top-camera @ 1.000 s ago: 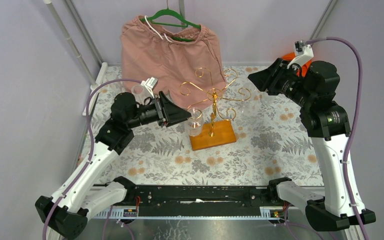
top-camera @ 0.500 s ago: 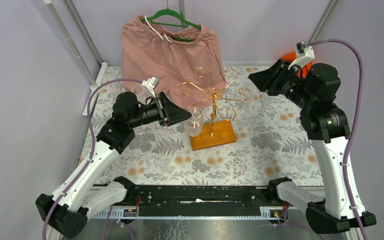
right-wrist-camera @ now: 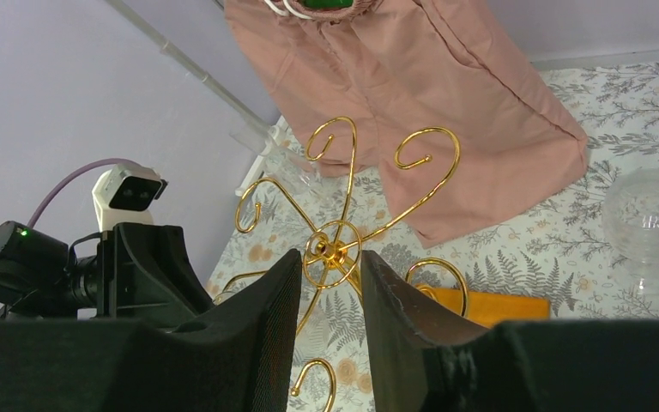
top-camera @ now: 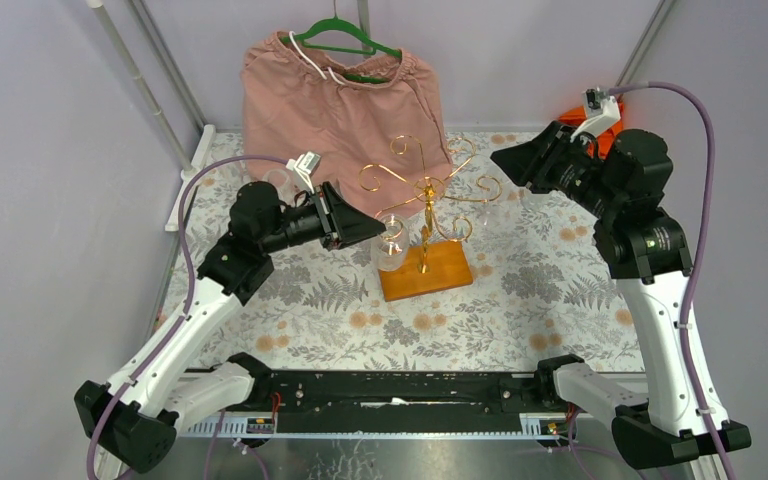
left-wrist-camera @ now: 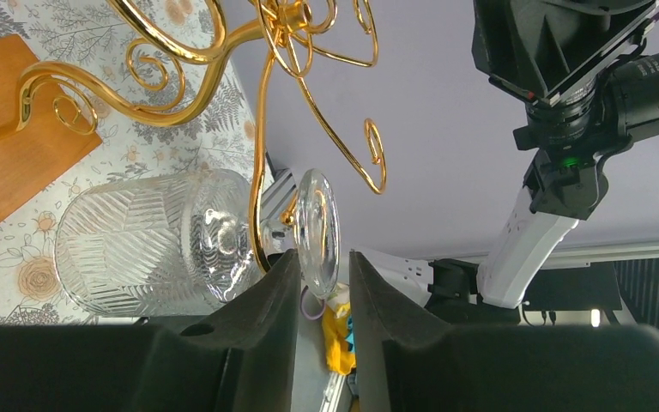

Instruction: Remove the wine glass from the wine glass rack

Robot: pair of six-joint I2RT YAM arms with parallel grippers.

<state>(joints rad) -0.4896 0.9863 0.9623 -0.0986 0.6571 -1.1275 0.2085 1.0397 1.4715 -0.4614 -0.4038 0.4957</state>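
The gold wine glass rack (top-camera: 428,195) stands in its orange-brown wooden base (top-camera: 430,272) at mid table. A clear ribbed wine glass (top-camera: 390,245) hangs upside down from a left scroll arm. In the left wrist view its bowl (left-wrist-camera: 137,245) lies left of the fingers. Its round foot (left-wrist-camera: 317,227) sits between the jaws with small gaps on both sides. My left gripper (top-camera: 375,232) (left-wrist-camera: 322,275) is open around that foot. My right gripper (top-camera: 500,158) (right-wrist-camera: 330,275) is open and empty, raised above and right of the rack (right-wrist-camera: 335,249).
Pink shorts (top-camera: 340,100) hang on a green hanger (top-camera: 345,40) behind the rack. A second clear glass (right-wrist-camera: 652,215) stands on the floral cloth right of the rack. Another clear glass (top-camera: 276,180) stands behind my left arm. An orange object (top-camera: 585,112) lies at the back right.
My left gripper has begun closing on the hanging glass. My right gripper has shifted a little to the left. The rack and glass have not moved.
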